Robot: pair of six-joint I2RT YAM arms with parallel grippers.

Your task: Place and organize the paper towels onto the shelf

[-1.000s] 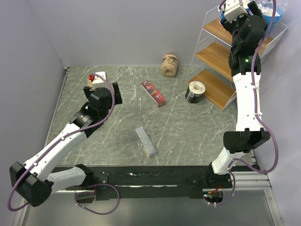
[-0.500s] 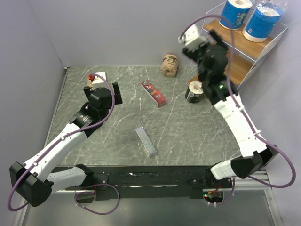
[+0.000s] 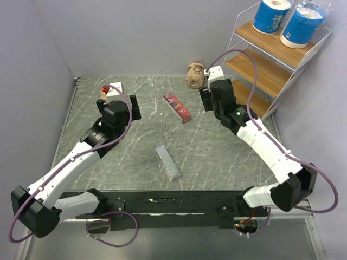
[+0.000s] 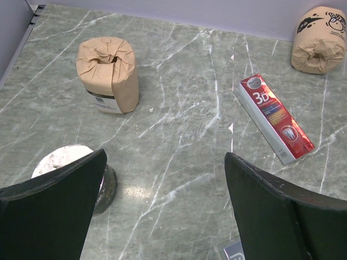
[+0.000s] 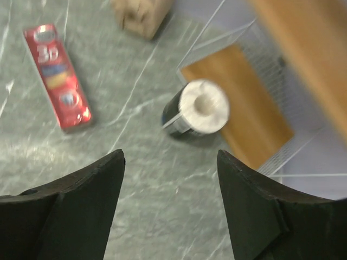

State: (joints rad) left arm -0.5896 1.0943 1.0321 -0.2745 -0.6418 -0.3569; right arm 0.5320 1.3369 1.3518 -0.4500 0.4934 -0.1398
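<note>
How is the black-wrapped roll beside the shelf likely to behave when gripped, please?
The black-wrapped roll stands on end, so it probably won't roll unless tipped. Its hollow core suggests it is light and may squash when squeezed.

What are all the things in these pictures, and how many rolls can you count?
Table: 1, green-grey marble, under everything.
Shelf: 1, white wire with wooden tiers, back right.
Blue rolls: 2, blue, both on the top tier, the second beside the first.
Tan rolls: 2, tan-brown; one upright at the left, one near the back wall.
Black rolls: 2, black; one beside the bottom tier, one near the upright tan roll.
Red packet: 1, red, mid-table.
Grey bar: 1, grey, nearer the arms.
Left pincer: 1, black, open, empty.
Right pincer: 1, black, open, empty.
</note>
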